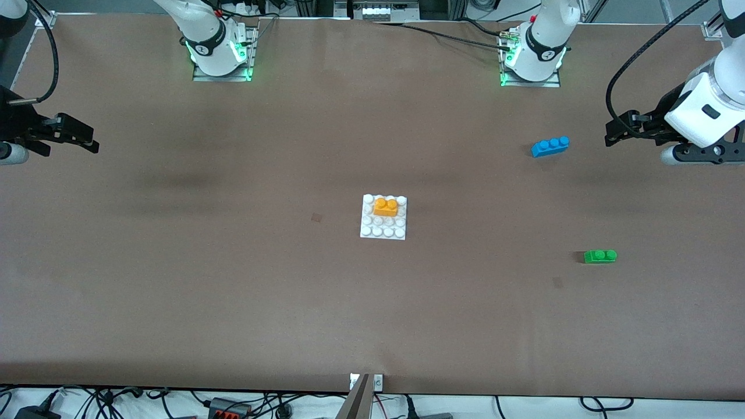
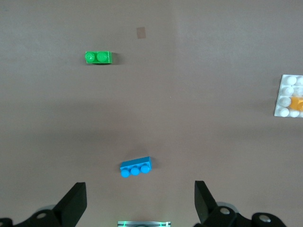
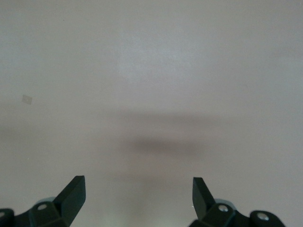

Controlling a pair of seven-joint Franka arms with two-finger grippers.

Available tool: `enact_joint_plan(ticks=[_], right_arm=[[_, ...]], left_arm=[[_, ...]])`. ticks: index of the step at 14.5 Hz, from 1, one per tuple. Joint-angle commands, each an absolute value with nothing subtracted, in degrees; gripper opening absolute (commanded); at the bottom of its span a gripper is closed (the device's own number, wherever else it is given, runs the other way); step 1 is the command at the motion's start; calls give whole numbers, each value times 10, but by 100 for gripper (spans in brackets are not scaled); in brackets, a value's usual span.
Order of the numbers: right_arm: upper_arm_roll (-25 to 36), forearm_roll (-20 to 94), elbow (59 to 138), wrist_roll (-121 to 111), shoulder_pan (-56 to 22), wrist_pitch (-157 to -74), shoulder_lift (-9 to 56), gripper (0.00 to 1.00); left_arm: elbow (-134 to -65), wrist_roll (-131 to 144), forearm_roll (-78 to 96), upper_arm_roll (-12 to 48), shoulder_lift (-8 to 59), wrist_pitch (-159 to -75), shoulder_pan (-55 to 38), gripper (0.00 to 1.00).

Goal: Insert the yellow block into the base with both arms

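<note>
The yellow block (image 1: pixel 385 207) sits on the white base (image 1: pixel 383 230) at mid-table, on the stud rows nearer the robots' bases. Both show at the edge of the left wrist view: the block (image 2: pixel 297 103) on the base (image 2: pixel 287 90). My left gripper (image 1: pixel 618 132) is open and empty, held up over the table at the left arm's end, apart from the base; its jaws (image 2: pixel 140 201) stand wide. My right gripper (image 1: pixel 87 139) is open and empty, over the right arm's end of the table; its wrist view (image 3: pixel 138 194) shows bare table only.
A blue three-stud brick (image 1: pixel 550 146) lies near the left gripper, also in the left wrist view (image 2: pixel 135 167). A green two-stud brick (image 1: pixel 600 256) lies nearer the front camera, also in the left wrist view (image 2: pixel 98 57).
</note>
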State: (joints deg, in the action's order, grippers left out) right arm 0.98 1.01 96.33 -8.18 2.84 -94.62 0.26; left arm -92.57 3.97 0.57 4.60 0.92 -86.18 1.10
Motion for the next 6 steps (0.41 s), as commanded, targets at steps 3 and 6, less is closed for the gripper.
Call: enact_joint_plan(ticks=[3, 6], right_arm=[[8, 6, 954, -87, 30, -938, 4, 100], [8, 6, 954, -86, 31, -938, 4, 100]], left_arm=[[-938, 16, 14, 36, 0, -867, 10, 100], [-937, 16, 14, 36, 1, -867, 14, 100]])
